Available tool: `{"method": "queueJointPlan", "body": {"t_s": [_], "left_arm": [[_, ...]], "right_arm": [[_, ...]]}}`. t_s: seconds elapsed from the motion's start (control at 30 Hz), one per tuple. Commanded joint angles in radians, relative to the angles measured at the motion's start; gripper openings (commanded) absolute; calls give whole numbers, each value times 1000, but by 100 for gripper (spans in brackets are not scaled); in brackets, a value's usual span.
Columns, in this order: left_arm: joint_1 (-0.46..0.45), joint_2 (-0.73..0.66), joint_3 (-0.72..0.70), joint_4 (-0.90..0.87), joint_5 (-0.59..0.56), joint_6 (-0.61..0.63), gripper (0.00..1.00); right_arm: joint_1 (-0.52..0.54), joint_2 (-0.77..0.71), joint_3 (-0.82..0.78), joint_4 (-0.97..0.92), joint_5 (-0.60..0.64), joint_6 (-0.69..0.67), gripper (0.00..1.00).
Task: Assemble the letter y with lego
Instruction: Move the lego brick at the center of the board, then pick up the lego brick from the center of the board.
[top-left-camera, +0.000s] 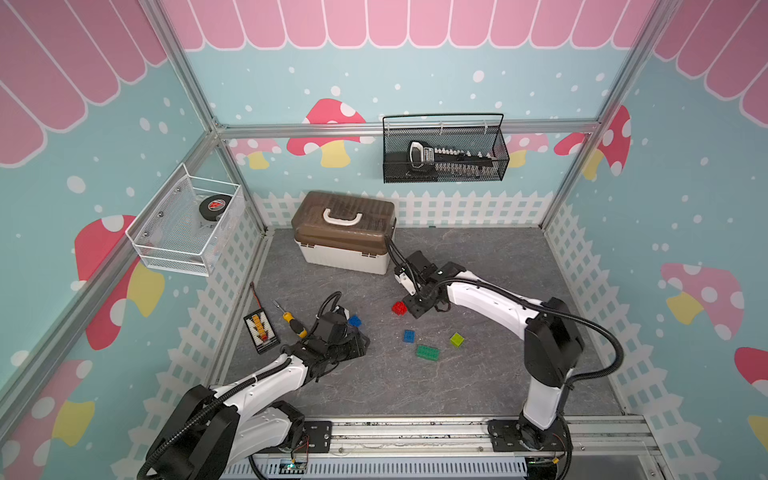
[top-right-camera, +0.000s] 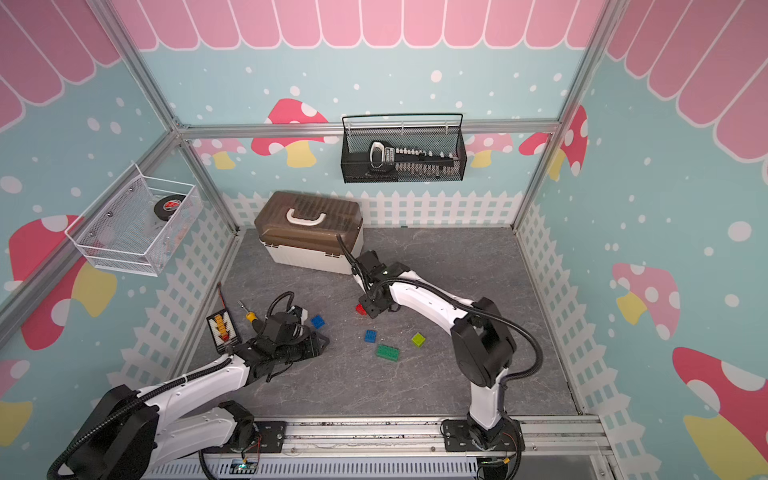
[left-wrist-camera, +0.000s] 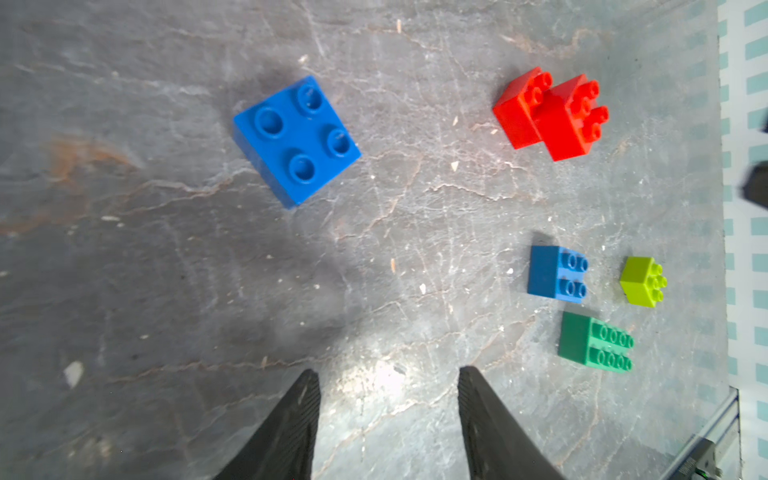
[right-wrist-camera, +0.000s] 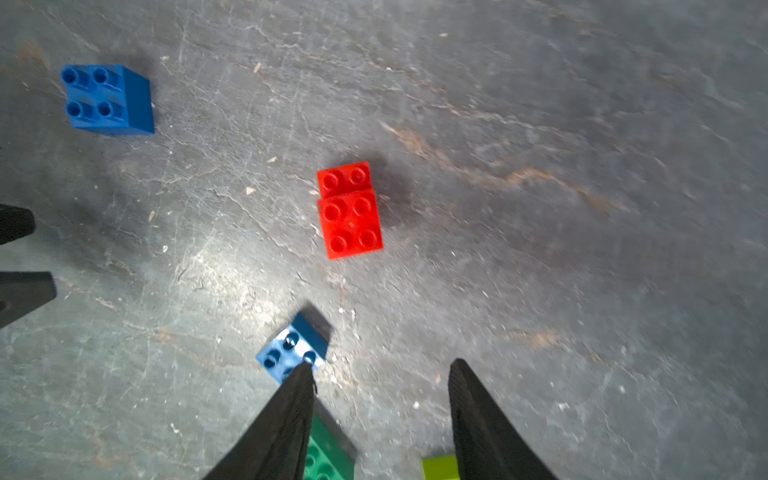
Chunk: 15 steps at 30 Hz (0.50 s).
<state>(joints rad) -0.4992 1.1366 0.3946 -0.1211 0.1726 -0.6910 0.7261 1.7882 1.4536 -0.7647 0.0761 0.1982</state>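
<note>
Two red lego bricks (right-wrist-camera: 350, 212) are joined, one stacked half offset on the other; in a top view this red pair (top-left-camera: 399, 308) lies just left of the right arm's wrist. My right gripper (right-wrist-camera: 381, 363) hovers open and empty above the floor, short of the red pair. A blue brick (right-wrist-camera: 291, 349) lies by one fingertip. The dark green long brick (top-left-camera: 428, 353) and the lime brick (top-left-camera: 456, 339) lie nearby. My left gripper (left-wrist-camera: 386, 370) is open and empty, with the other blue brick (left-wrist-camera: 296, 139) ahead of it. No letter y shape is in view.
A brown-lidded toolbox (top-left-camera: 345, 232) stands at the back of the grey floor. A yellow-handled screwdriver (top-left-camera: 293, 322) and a small parts board (top-left-camera: 261, 330) lie left of the left arm. A white mesh basket (top-left-camera: 187, 224) and a black one (top-left-camera: 444, 149) hang on the walls.
</note>
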Motion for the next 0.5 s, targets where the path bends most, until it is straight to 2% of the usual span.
{"method": "queueJointPlan", "body": {"t_s": [0.0, 0.23, 0.47], "left_arm": [[-16, -3, 42, -13, 21, 14, 56], [-62, 46, 65, 20, 33, 15, 57], [-103, 92, 90, 39, 36, 17, 57]], "right_arm": [[-37, -88, -116, 16, 17, 40, 54], [-119, -216, -364, 56, -3, 96, 57], [-155, -262, -489, 91, -39, 130, 60]]}}
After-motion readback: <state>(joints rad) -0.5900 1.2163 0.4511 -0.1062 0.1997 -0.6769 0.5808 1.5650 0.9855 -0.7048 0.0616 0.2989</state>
